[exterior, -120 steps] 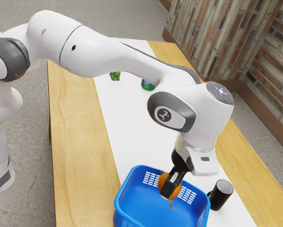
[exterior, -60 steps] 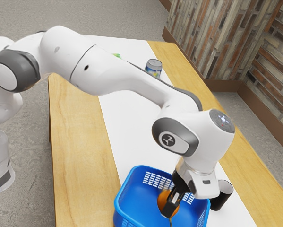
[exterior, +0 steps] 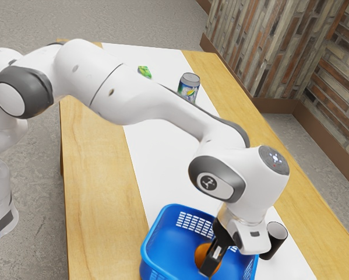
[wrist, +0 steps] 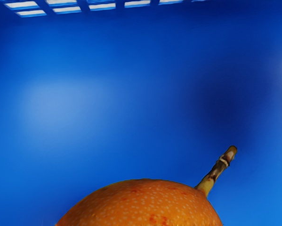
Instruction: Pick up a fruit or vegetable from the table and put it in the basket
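Observation:
Low inside the blue basket [exterior: 152,238], my gripper [exterior: 209,266] points down, shut on an orange fruit [exterior: 200,255]. The near black finger covers part of the fruit, and the far finger is hidden behind it. In the wrist view the speckled orange fruit [wrist: 145,205] is at the lower edge, its short stem sticking out over the blue basket interior [wrist: 131,117]. Whether the fruit touches the basket floor, I cannot tell.
A black mug [exterior: 274,240] stands just outside the basket, close beside my hand. Far along the white strip of the table [exterior: 157,157] are a soda can [exterior: 189,87] and a small green item [exterior: 144,72].
My hand has moved down into the basket with the orange fruit, lowering less over the latest half second. The can and green item have come out from behind the arm.

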`<state>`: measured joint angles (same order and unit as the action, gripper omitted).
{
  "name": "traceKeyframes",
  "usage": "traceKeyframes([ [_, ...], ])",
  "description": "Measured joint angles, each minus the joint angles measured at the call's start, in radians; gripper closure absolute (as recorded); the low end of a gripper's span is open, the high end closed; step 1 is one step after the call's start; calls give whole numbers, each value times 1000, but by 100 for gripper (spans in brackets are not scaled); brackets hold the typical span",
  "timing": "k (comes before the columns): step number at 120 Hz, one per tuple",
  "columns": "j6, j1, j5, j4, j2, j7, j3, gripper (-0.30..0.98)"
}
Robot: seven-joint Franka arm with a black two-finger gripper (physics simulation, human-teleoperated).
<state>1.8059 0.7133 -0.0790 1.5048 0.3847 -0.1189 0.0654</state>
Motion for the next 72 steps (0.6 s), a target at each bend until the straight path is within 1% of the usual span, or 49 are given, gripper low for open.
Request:
traceKeyframes([
  [22, -5, 0, 4, -27, -2, 0, -5, 7],
  [30, -22, 1, 6, -67, -3, 0, -6, 6],
  [42, -84, 2, 13, -175, -6, 2, -9, 5],
  [46, -115, 1, 27, -226, -8, 3, -20, 5],
  [53, -197, 3, 68, -368, -17, 9, -56, 4],
  [60, -293, -3, 109, -495, -50, 18, -69, 4],
  [65, -358, -22, 139, -539, -99, 24, -73, 3],
  [72, -435, -37, 185, -555, -177, 32, -74, 3],
])
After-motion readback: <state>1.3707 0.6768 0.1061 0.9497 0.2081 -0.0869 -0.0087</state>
